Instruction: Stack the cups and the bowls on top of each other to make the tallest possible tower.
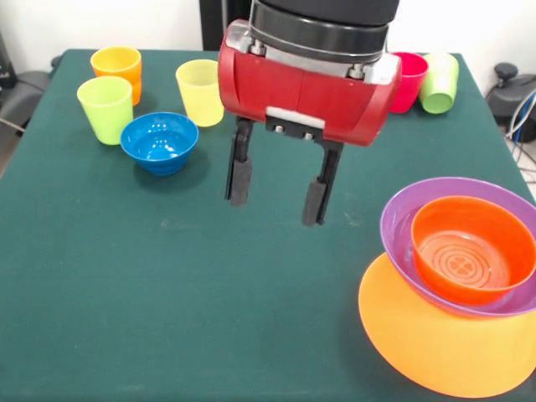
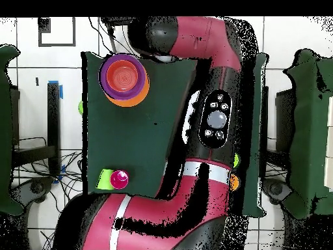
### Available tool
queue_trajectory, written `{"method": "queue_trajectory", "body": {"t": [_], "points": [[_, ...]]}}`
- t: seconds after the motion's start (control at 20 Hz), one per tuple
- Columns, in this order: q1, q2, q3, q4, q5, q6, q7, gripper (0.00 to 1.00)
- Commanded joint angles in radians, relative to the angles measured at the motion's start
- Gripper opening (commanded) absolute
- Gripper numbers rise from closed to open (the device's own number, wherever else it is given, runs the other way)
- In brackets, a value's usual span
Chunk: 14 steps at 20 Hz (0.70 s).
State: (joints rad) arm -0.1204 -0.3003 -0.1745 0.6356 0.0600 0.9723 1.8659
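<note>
Table [image 1: 167, 293]: empty, spread claw [image 1: 275, 197] in front view, arm-hidden overhead.

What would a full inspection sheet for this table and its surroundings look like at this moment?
Surface: green table, flat cloth cover.
Job's things: red-orange bowl nested in purple bowl, both on an upturned orange-yellow bowl. Blue bowl stands alone beside lime cup, orange cup and yellow cup. Red cup and green cup lie at the far right.
Clutter: nothing seen.
Tool: tool open, empty, hanging over mid-table.
Cables: loose wires off the right edge.
Surroundings: tiled floor around the table.
</note>
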Motion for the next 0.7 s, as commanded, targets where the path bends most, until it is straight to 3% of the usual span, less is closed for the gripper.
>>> {"method": "queue_trajectory", "body": {"t": [0.05, 0.35, 0.7], "points": [[-0.016, -0.019, 0.045, 0.020, -0.047, 0.100, -0.086, 1.00], [-0.030, -0.142, 0.037, 0.319, -0.044, -0.022, -0.047, 1.00], [-0.060, -0.253, 0.049, 0.572, -0.053, -0.104, -0.070, 1.00]]}}
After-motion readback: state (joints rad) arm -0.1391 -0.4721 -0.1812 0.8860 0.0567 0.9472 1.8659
